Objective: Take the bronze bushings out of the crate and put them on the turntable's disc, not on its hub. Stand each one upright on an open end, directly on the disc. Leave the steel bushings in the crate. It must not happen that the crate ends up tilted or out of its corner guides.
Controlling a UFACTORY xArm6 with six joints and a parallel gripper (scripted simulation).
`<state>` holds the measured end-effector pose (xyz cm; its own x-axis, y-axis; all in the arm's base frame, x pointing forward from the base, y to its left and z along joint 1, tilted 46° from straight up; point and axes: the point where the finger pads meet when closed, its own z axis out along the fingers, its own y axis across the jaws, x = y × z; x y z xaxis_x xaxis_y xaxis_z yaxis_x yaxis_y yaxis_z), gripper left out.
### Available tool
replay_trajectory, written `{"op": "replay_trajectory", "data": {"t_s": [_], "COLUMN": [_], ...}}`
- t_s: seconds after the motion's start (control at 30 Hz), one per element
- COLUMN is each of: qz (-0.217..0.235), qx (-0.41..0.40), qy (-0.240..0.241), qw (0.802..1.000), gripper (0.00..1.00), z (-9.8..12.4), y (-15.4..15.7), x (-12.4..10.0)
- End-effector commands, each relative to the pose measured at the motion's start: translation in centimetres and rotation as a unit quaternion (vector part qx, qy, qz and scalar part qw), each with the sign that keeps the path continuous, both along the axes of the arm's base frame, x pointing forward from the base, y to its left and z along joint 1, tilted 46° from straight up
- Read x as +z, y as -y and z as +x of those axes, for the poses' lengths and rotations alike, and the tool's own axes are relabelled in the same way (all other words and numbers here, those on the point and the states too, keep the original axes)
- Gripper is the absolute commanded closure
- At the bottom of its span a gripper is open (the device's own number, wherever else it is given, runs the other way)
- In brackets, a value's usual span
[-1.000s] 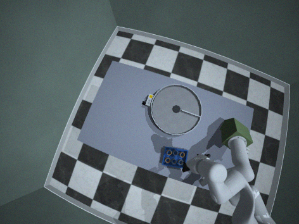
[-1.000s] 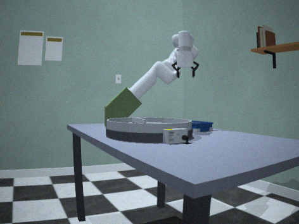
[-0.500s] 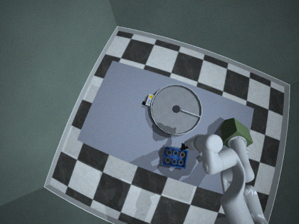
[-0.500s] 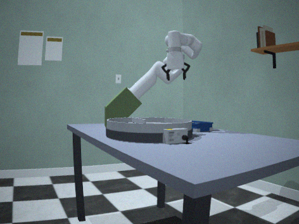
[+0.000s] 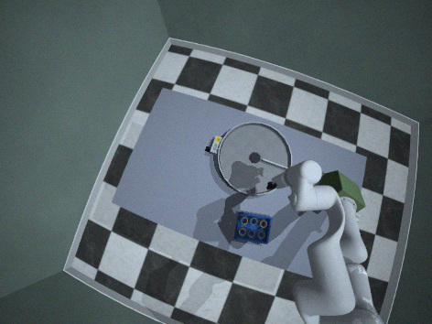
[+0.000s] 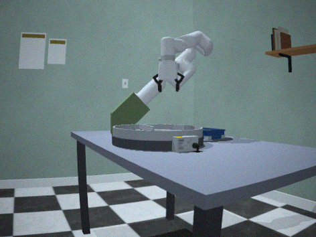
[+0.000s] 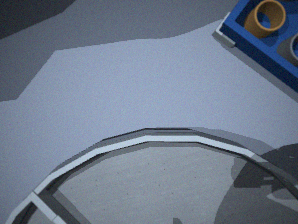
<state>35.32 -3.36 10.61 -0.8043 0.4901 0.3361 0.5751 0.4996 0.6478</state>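
The blue crate [image 5: 253, 227] sits on the table in front of the turntable and holds several upright bushings, some bronze and some steel. In the wrist view only its corner [image 7: 262, 35] shows, with one bronze bushing [image 7: 269, 17] and part of a steel bushing [image 7: 290, 47]. The round turntable disc [image 5: 253, 157] has a dark hub [image 5: 254, 157] at its centre and a raised rim [image 7: 150, 139]; no bushing stands on it. My gripper [image 6: 168, 85] [image 5: 271, 185] is open and empty, high above the disc's edge nearest the crate. Its fingers are out of the wrist view.
A small grey box with a yellow label [image 6: 184, 143] is fixed to the turntable's side [image 5: 214, 144]. The arm's green base block [image 5: 343, 188] stands at the table's right edge. A white radial bar [image 5: 275, 163] lies across the disc.
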Motion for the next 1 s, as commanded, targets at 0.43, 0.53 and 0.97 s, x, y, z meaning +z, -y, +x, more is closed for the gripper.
{"op": "replay_trajectory", "data": {"t_s": [0.43, 0.53, 0.97], "qz": [-0.008, -0.008, -0.008], "qx": [0.006, 0.006, 0.006], "qy": [-0.011, -0.011, -0.011], "qw": [1.000, 1.000, 1.000], "gripper": [0.00, 0.00, 0.87], "z": [-0.3, -0.3, -0.3], "y": [2.7, 2.7, 2.7], "x": [-9.0, -9.0, -9.0]}}
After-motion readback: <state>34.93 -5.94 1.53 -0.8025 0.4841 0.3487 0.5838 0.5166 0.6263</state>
